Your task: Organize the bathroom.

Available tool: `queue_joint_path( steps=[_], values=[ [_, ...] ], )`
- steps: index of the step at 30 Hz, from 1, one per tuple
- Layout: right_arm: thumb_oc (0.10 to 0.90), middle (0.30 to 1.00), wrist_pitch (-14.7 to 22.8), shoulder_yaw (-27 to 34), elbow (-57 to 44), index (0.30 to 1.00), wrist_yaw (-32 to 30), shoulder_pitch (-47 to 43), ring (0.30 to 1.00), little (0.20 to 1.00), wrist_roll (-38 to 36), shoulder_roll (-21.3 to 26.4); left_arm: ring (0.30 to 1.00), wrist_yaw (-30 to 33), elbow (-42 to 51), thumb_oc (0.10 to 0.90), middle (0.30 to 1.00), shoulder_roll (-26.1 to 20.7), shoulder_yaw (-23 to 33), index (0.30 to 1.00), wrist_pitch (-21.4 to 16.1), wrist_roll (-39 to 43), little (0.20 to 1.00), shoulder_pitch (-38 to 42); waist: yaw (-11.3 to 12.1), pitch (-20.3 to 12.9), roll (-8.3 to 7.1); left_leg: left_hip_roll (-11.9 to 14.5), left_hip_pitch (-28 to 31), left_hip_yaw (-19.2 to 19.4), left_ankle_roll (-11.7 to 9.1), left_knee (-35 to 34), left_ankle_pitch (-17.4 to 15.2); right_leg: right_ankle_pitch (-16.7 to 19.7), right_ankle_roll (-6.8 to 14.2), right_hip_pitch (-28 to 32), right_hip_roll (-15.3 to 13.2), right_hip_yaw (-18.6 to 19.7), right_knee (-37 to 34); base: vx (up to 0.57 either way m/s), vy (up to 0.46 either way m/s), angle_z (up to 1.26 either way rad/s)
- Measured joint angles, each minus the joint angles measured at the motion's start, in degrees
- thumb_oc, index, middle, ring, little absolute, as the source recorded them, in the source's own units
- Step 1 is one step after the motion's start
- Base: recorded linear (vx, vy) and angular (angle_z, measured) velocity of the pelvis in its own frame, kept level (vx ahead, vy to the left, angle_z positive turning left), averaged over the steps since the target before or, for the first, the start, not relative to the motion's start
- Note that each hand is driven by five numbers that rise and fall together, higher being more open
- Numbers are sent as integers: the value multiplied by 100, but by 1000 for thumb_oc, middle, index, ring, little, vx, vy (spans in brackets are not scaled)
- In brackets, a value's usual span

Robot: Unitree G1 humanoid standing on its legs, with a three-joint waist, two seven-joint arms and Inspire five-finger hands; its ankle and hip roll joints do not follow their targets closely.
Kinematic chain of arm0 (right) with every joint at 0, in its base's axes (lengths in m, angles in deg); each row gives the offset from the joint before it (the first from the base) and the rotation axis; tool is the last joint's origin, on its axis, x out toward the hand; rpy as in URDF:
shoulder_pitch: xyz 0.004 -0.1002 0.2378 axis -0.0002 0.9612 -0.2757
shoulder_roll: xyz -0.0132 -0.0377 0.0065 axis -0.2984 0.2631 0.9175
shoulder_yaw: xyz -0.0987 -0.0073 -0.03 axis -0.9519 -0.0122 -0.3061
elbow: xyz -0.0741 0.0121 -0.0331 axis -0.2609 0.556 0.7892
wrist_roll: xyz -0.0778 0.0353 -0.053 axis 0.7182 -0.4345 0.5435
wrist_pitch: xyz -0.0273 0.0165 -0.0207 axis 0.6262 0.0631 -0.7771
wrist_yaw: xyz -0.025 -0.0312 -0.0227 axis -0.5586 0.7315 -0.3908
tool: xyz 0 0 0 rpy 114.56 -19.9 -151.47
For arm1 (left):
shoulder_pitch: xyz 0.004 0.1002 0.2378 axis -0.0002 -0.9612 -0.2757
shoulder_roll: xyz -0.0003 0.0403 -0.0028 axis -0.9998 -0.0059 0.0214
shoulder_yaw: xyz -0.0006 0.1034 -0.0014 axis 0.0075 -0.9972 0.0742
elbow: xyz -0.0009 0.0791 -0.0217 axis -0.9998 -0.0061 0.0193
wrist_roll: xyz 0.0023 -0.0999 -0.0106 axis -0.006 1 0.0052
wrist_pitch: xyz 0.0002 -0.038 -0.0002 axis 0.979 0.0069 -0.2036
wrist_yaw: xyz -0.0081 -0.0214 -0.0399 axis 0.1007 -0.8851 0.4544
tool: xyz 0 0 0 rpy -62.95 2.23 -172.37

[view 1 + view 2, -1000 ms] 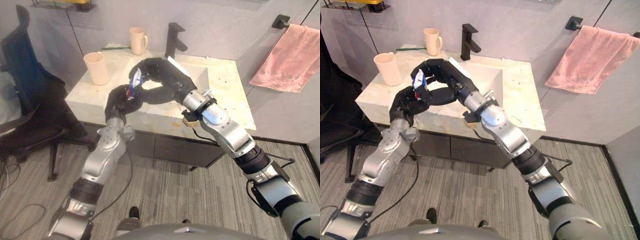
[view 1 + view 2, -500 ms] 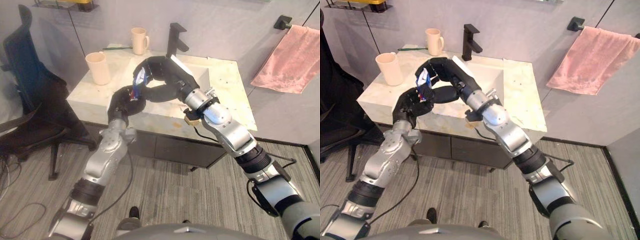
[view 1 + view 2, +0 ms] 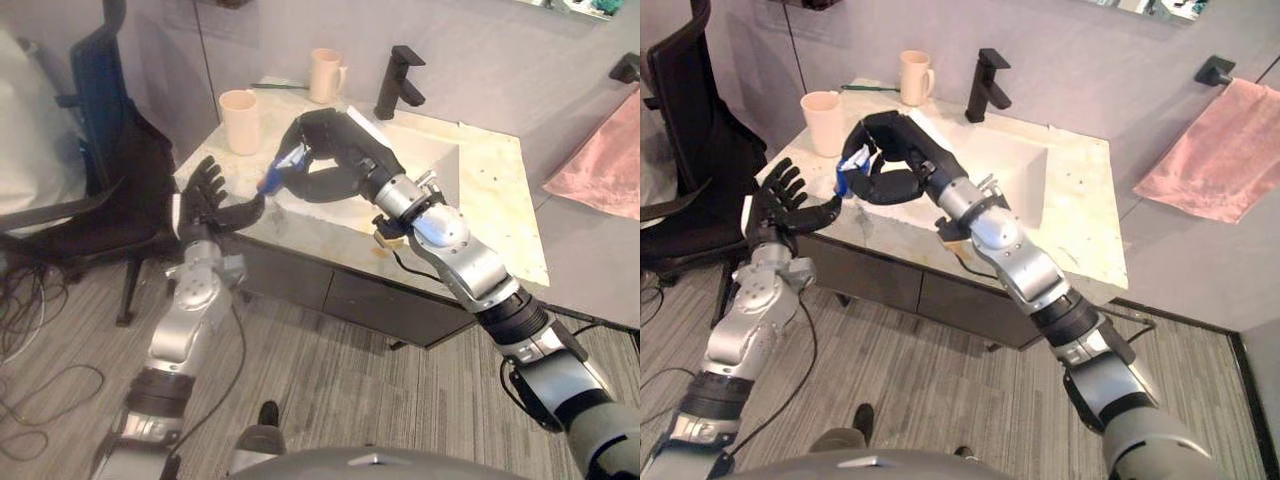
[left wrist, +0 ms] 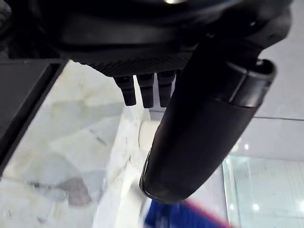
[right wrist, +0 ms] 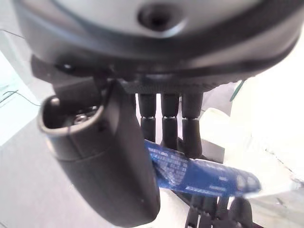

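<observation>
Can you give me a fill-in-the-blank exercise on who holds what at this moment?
1. The blue tube is pinched by the robot's ____ hand.
2. The left hand, by the counter's front corner, has its fingers spread and holds ____.
3. The towel hanging on the wall is ____ in colour.
4. The black faucet stands behind the ____.

Missing words: right; nothing; pink; sink

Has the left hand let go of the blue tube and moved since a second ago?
Yes. The left hand is open, off the counter's front edge; the right hand holds the blue tube.
</observation>
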Motion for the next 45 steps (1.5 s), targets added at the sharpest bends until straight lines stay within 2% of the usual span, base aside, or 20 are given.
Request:
queue_joint_path(
  steps=[3, 5, 9, 14, 15, 16, 17, 20, 21, 22, 24, 26, 28, 32, 36, 40, 43, 44, 45],
  values=[
    [400, 300, 52, 81, 1, 300, -17, -58, 300, 300, 187, 225, 900, 58, 0, 800, 900, -82, 426, 900, -37, -132, 900, -163, 58, 109, -93, -25, -6, -109, 21, -7, -7, -36, 46, 7, -59, -21, 119, -24, 28, 21],
    [400, 300, 116, 286, 30, 300, -130, -58, 300, 300, 417, 379, 900, 60, 31, 800, 900, -188, 704, 900, -100, -322, 900, -282, 85, 226, -106, -62, -28, -330, 88, 8, 27, -46, 49, 3, -128, 155, 390, -53, 51, 59],
    [400, 300, 396, 454, 86, 300, -338, -70, 300, 300, 681, 659, 900, -16, 172, 800, 900, -287, 743, 900, -284, -445, 900, -521, 153, 308, -72, -105, 14, -672, 183, 15, 77, -47, 45, -34, -269, 300, 920, -17, 26, 55],
    [400, 300, 746, 519, 103, 300, -393, -190, 300, 300, 684, 704, 900, -46, 160, 800, 900, -374, 742, 900, -324, -442, 900, -555, 254, 336, -61, -225, 135, -1061, 322, 21, 94, -41, 49, -153, -421, 587, 1684, 51, 4, 38],
    [400, 300, 811, 522, 132, 300, -397, -264, 300, 300, 686, 735, 900, -41, 153, 800, 900, -380, 734, 900, -327, -434, 900, -558, 181, 397, 29, -155, 167, -1189, 348, 23, 82, -479, 161, -238, -242, 951, 1726, 91, -7, 44],
    [400, 300, 859, 522, 173, 300, -397, -341, 300, 300, 691, 762, 900, -44, 152, 800, 900, -390, 718, 900, -327, -426, 900, -566, 137, 428, 76, -122, 180, -1264, 349, 23, 82, -649, 177, -240, -69, 1187, 1615, 94, -13, 49],
    [400, 300, 957, 520, 343, 300, -397, -547, 300, 300, 756, 801, 900, -43, 146, 800, 900, -370, 692, 900, -345, -422, 900, -608, 115, 438, 90, -114, 194, -1384, 398, 21, 40, -756, 122, -337, 260, 1519, 1184, 124, -28, 40],
    [400, 300, 1004, 522, 479, 300, -439, -771, 300, 300, 788, 932, 900, -46, 139, 800, 900, -376, 600, 900, -382, -414, 900, -820, 74, 422, 32, -280, 224, -1472, 422, 18, -17, -660, 114, -452, 617, 1780, 332, 144, -25, 27],
    [400, 300, 1055, 529, 480, 300, -462, -880, 300, 300, 788, 1045, 900, -32, 141, 800, 900, -380, 558, 900, -476, -397, 900, -977, -44, 395, -22, -386, 194, -1520, 368, 11, -46, -511, 71, -463, 818, 2241, -37, 64, -39, 48],
    [400, 300, 1064, 529, 482, 300, -475, -922, 300, 300, 787, 1110, 900, -55, 119, 800, 900, -369, 544, 900, -476, -372, 900, -1064, -100, 382, -68, -495, 205, -1525, 359, 8, -53, -167, -160, -445, 756, 2327, -5, 67, -54, 53],
    [400, 300, 1117, 533, 484, 300, -486, -962, 300, 300, 772, 1263, 900, -66, 91, 800, 900, -300, 493, 900, -584, -278, 900, -1295, -95, 346, 1, -471, 225, -1441, 333, 9, -129, -118, -231, -411, 770, 2329, -6, 56, -51, 10],
    [400, 300, 1120, 533, 482, 300, -514, -1042, 300, 300, 770, 1556, 900, -133, 57, 800, 900, -248, 516, 900, -664, -134, 900, -1376, -87, 341, -4, -414, 208, -1399, 218, 10, -143, -118, -264, -405, 817, 2249, -7, 36, -46, 1],
    [400, 300, 1109, 535, 482, 300, -615, -1079, 300, 300, 771, 1682, 900, -226, 55, 800, 900, -190, 491, 900, -665, -36, 900, -1390, -110, 333, -20, -405, 209, -1335, 222, 14, -98, -130, -284, -386, 828, 2208, -6, 57, -24, 10],
    [400, 300, 1078, 538, 477, 300, -920, -1093, 300, 300, 788, 1668, 900, -392, 54, 800, 900, -166, 395, 900, -666, 85, 900, -1356, -233, 333, -18, -424, 246, -1082, 192, 20, -66, -131, -285, -318, 843, 2144, -7, 79, -15, 14],
    [400, 300, 1045, 537, 481, 300, -1322, -1146, 300, 300, 835, 1584, 900, -470, 54, 800, 900, -165, 323, 900, -665, 85, 900, -1351, -218, 334, -18, -450, 284, -999, 191, 19, -68, -153, -256, -266, 822, 2144, -8, 56, -20, 4],
    [400, 300, 1048, 537, 527, 300, -1685, -1191, 300, 300, 905, 1576, 900, -521, 23, 800, 900, -175, 216, 900, -665, 88, 900, -1348, -176, 336, -21, -485, 238, -864, 79, 39, -186, -281, -254, -223, 781, 2161, -7, 47, -60, 9],
    [400, 300, 1052, 537, 726, 300, -1776, -1267, 300, 300, 1029, 1577, 900, -621, -72, 800, 900, -174, 106, 900, -665, 101, 900, -1349, -117, 344, -43, -515, -62, -848, 65, 591, -429, -301, -281, -228, 789, 2145, -4, 51, -23, 10],
    [400, 300, 1085, 536, 774, 300, -1837, -1259, 300, 300, 1106, 1577, 900, -678, -109, 800, 900, -183, 90, 900, -666, 119, 900, -1355, -74, 347, -48, -505, -166, -907, -53, 860, -463, -369, -339, -259, 827, 2136, 29, 86, 29, 22],
    [400, 300, 1134, 538, 838, 300, -1915, -1253, 300, 300, 1120, 1584, 900, -751, -134, 800, 900, -208, 66, 900, -666, 136, 900, -1348, -124, 358, -60, -536, -494, -891, -215, 1373, -540, -596, -511, -385, 905, 2184, 202, 163, 112, 55]
  ],
)
